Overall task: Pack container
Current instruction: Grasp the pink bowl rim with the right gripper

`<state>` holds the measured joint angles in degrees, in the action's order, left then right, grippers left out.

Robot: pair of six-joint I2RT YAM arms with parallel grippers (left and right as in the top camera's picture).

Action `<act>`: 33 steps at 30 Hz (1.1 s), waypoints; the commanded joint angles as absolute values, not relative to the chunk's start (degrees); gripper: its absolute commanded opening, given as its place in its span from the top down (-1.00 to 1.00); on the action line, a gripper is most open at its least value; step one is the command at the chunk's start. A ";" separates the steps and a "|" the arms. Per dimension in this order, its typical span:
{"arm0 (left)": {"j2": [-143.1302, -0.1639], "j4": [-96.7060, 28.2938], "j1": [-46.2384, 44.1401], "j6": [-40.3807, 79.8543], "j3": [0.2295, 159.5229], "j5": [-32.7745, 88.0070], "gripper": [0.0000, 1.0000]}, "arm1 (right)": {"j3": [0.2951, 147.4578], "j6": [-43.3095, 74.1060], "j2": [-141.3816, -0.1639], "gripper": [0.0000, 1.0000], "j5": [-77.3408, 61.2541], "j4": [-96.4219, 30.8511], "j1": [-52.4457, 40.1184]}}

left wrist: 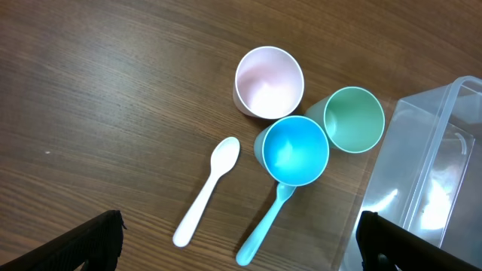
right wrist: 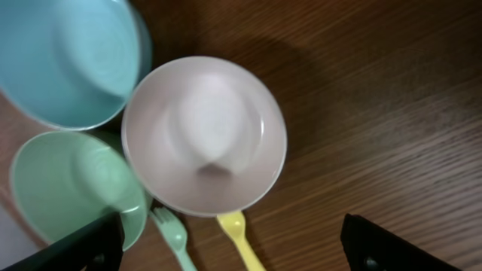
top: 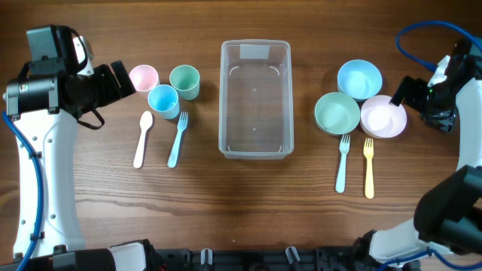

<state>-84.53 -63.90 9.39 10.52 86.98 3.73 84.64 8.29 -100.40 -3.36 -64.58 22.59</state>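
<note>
Between your hands, between the three cups (left wrist: 295, 149) ahead of your left gripper (top: 120, 77) and the three bowls (right wrist: 203, 135) just ahead of your right gripper (top: 409, 89), stands the clear container (top: 254, 155), upright, both grippers' fingers spread wide.

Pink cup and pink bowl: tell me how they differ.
The pink cup is narrow and deep; the pink bowl is wide and shallow. The pink cup stands left of the container; the pink bowl stands right of it. Both are pale pink, upright and empty.
</note>
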 commanded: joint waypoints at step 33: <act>-84.88 -63.94 9.61 9.37 88.03 3.33 -1.00 | 83.13 14.33 -82.13 0.91 -10.59 -51.27 15.18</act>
